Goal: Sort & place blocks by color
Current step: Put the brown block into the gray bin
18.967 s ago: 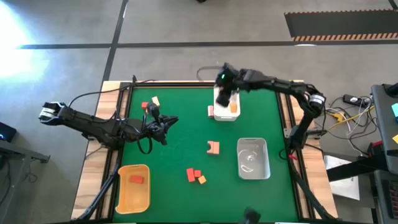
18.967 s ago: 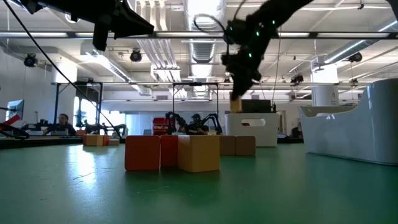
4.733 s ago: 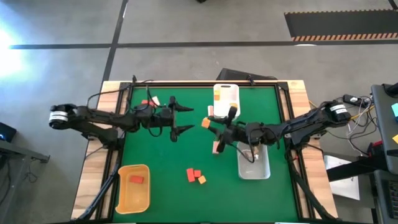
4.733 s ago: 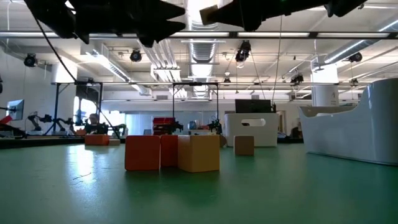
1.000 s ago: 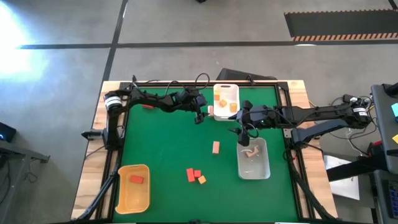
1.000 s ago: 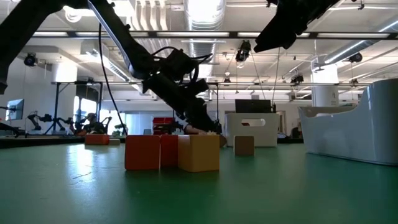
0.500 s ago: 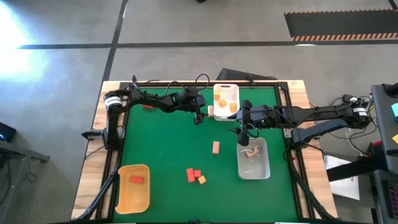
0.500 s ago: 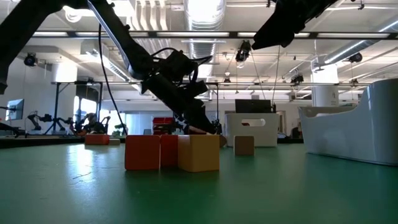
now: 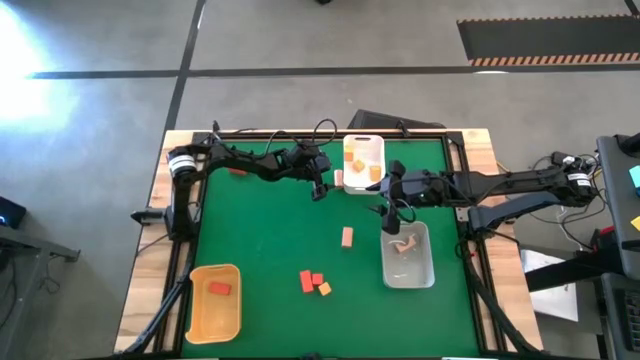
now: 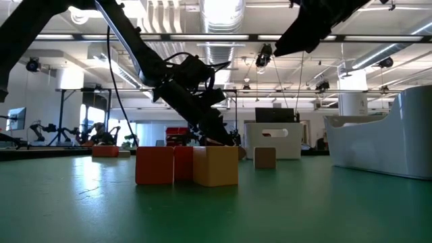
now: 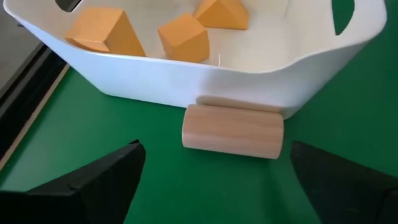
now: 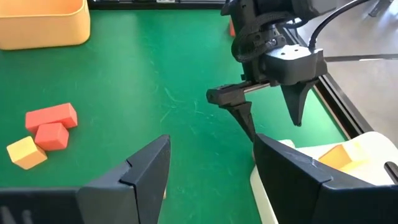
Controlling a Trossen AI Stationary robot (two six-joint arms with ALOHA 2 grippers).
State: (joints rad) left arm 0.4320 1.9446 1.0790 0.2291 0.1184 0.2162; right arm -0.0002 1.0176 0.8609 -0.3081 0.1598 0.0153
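From above, the left gripper (image 9: pixel 320 187) hangs beside the white tray (image 9: pixel 363 148), jaws spread wide and empty. Its wrist camera reveals what that view barely shows: a pale tan bar (image 11: pixel 232 131) lying against the tray's wall, three orange-yellow blocks (image 11: pixel 183 38) inside. The right gripper (image 9: pixel 392 212), open and empty, hovers between the white and clear trays. Red blocks (image 12: pixel 51 124) lie mid-table.

No readable text, label, brand, number or sign in any view.
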